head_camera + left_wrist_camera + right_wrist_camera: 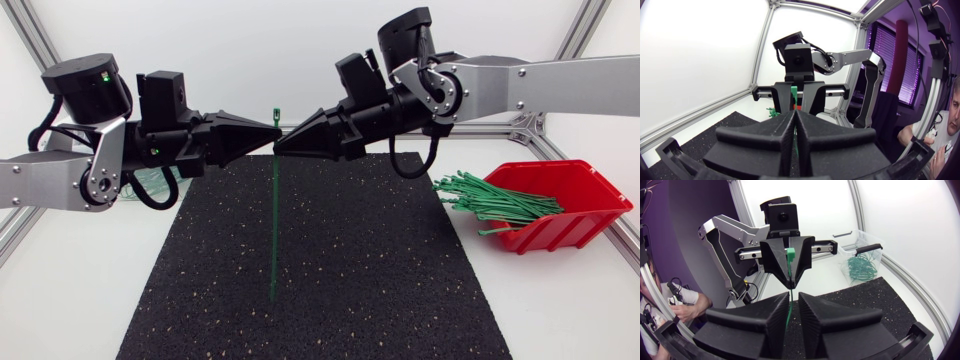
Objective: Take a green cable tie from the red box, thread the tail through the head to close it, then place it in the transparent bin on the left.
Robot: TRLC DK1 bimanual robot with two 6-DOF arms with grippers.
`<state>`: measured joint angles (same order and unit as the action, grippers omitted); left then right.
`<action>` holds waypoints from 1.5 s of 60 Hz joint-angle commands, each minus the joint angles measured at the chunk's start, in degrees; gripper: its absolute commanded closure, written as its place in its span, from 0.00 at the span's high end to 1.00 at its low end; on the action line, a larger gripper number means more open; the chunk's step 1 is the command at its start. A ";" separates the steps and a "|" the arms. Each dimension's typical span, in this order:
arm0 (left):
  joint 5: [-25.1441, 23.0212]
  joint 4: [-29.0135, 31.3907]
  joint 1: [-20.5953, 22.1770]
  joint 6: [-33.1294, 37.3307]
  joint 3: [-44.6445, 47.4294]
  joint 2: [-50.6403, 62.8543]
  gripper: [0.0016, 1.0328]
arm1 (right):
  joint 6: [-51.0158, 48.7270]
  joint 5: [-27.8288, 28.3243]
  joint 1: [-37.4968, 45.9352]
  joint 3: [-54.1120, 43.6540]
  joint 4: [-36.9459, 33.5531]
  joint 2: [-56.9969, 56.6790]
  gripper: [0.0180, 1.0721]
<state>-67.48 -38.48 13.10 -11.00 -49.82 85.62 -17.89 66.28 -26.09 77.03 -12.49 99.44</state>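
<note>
Nearest, the right gripper (793,298) is holding its fingers a little apart, and the tie (273,220) is running down through the gap without being pinched from both sides. Facing it tip to tip, the left gripper (270,131) is pressing its fingers shut on the tie just under the green head, which is sticking up above the left fingertips. Below both pairs of fingers the strap is hanging straight down, its tail end dangling over the black mat (350,260); whether it is touching the mat I cannot tell. Both grippers are hovering above the mat's far edge, their fingertips nearly meeting. Well off behind the right fingers, the red box (590,190) is sitting on the white surface (80,300), and a bundle of green ties (495,200) is spilling over its open front towards the mat. Beyond the left fingers, behind that arm, the clear bin (879,260) is standing on the surface with a tangle of green ties (860,269) lying in it
</note>
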 commanded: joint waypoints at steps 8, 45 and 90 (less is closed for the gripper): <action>-0.81 -1.42 0.34 -3.06 1.92 -1.78 0.03 | 2.51 1.22 0.42 -2.50 1.86 -2.49 0.14; -0.81 -1.86 0.61 -7.63 1.66 -1.60 0.11 | 3.21 2.54 -0.19 -2.68 2.03 -2.58 0.06; -3.71 -1.69 -2.56 -10.70 -2.74 -0.37 0.16 | 3.30 0.34 -1.34 -2.59 1.50 -1.79 0.06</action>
<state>-70.30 -39.51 10.92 -19.99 -50.76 84.68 -15.57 67.09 -26.92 75.61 -11.33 97.91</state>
